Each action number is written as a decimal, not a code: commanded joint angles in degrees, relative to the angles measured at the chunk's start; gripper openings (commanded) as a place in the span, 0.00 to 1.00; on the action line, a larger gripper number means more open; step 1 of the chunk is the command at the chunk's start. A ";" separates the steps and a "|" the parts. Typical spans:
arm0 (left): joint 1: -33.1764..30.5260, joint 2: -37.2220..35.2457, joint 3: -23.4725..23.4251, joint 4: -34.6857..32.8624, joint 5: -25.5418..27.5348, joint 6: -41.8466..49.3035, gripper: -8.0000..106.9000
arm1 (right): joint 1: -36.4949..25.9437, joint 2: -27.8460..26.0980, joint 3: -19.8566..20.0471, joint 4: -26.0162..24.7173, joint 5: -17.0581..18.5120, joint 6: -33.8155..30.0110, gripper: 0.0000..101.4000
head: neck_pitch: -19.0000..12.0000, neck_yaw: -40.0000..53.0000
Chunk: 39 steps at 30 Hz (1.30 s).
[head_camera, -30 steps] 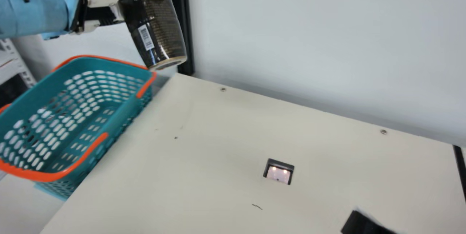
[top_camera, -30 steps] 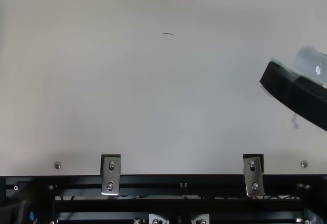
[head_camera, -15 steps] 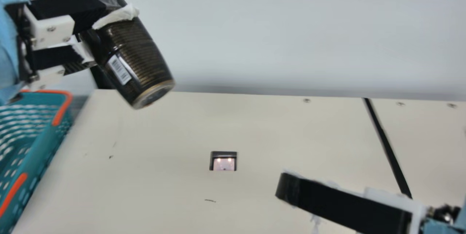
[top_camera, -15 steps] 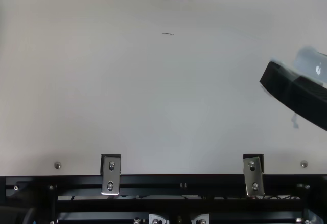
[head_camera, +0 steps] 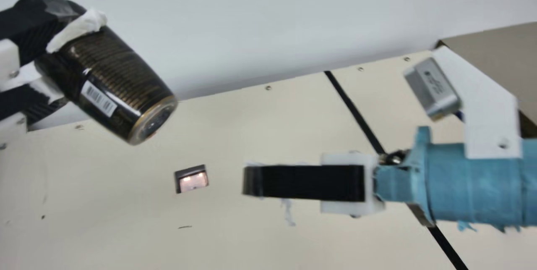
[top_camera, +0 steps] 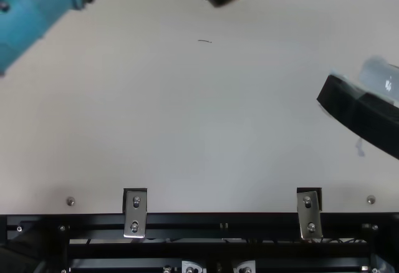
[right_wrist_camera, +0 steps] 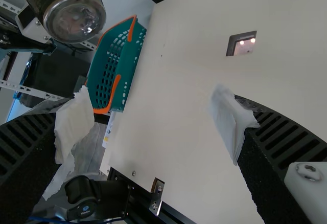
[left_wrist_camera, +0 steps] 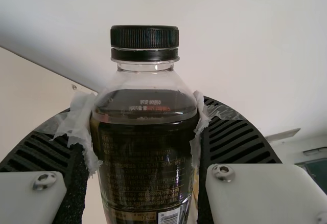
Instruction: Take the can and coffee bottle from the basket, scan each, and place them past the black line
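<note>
Pale wall (head_camera: pixel 251 18) behind a cream worktop (head_camera: pixel 260 123), with the coffee bottle (head_camera: pixel 121 81) tilted in midair on the scanner (head_camera: pixel 192 179) side of the black line (head_camera: pixel 356 112), clamped in the left pincer (left_wrist_camera: pixel 143 114), and the right pincer (right_wrist_camera: pixel 156 106) spread apart, holding nothing. Probably fairly heavy, with dark liquid up to the shoulder, and likely slippery: smooth, firm plastic, apt to dent if squeezed hard. Best gripped around the upper body, below the black cap (left_wrist_camera: pixel 144 37), leaving the barcode (head_camera: pixel 98 98) near the base uncovered.
</note>
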 commanded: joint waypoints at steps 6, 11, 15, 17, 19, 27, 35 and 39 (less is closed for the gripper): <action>-3.88 0.92 -0.01 -2.82 -2.42 0.36 0.16 | 0.00 0.00 0.00 0.00 0.00 0.00 1.00 | -0.04 -0.98; -6.33 1.31 -0.15 -5.25 -4.42 0.91 0.16 | 0.00 0.00 0.00 0.00 0.00 0.00 1.00 | -0.04 -0.98; -8.66 1.59 -0.40 -7.53 -6.75 1.75 0.16 | 0.00 0.00 0.00 0.00 0.00 0.00 1.00 | -0.04 -0.98; -9.80 1.86 -0.73 -8.61 -7.80 2.06 0.16 | 0.00 0.00 0.00 0.00 0.00 0.00 1.00 | -0.04 -0.98; -11.03 2.33 -1.36 -9.59 -8.85 2.40 0.16 | 0.00 0.00 0.00 0.00 0.00 0.00 1.00 | -0.04 -0.98; -16.51 4.81 -5.27 -11.46 -12.21 2.07 0.16 | 0.00 0.00 0.00 0.00 0.00 0.00 1.00 | -0.04 -0.98; -20.69 6.18 -8.14 -12.11 -13.07 -0.08 0.16 | 0.00 0.00 0.00 0.00 0.00 0.00 1.00 | -0.04 -0.98; -21.96 6.12 -8.57 -12.34 -13.08 -1.44 0.16 | 0.00 0.00 0.00 0.00 0.00 0.00 1.00 | -0.04 -0.98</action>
